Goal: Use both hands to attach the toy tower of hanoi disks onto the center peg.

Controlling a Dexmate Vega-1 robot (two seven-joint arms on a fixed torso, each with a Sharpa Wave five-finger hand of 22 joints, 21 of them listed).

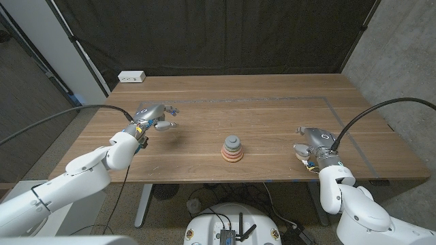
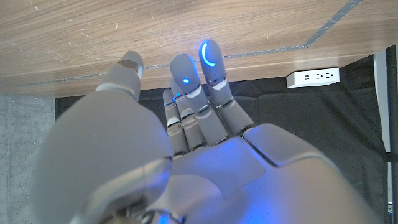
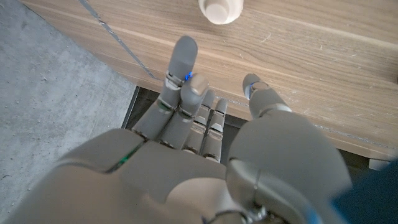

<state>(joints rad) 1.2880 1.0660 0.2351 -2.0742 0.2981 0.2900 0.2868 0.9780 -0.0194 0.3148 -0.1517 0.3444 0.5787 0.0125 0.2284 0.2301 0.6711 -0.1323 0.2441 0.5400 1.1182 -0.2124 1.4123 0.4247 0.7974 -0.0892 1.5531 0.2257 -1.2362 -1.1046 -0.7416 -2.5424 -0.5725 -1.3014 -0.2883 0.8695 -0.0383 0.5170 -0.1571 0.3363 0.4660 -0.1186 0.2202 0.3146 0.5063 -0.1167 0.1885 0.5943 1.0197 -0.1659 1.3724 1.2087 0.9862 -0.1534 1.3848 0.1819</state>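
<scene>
The toy tower (image 1: 232,150) stands at the table's middle near the front edge, with a grey disk on top of pink and orange disks stacked on its peg. My left hand (image 1: 153,117) hovers left of it, well apart, fingers spread and holding nothing; its fingers (image 2: 208,59) reach out over the wood. My right hand (image 1: 312,141) sits right of the toy, also apart from it, fingers (image 3: 183,59) extended and empty. In the right wrist view a pale rounded object shows ahead of that hand.
A white power strip (image 1: 132,77) lies at the table's back left corner, also seen as the strip (image 2: 314,77). A thin tape line (image 1: 327,102) runs along the back and right of the wooden table (image 1: 272,109). A black curtain hangs behind.
</scene>
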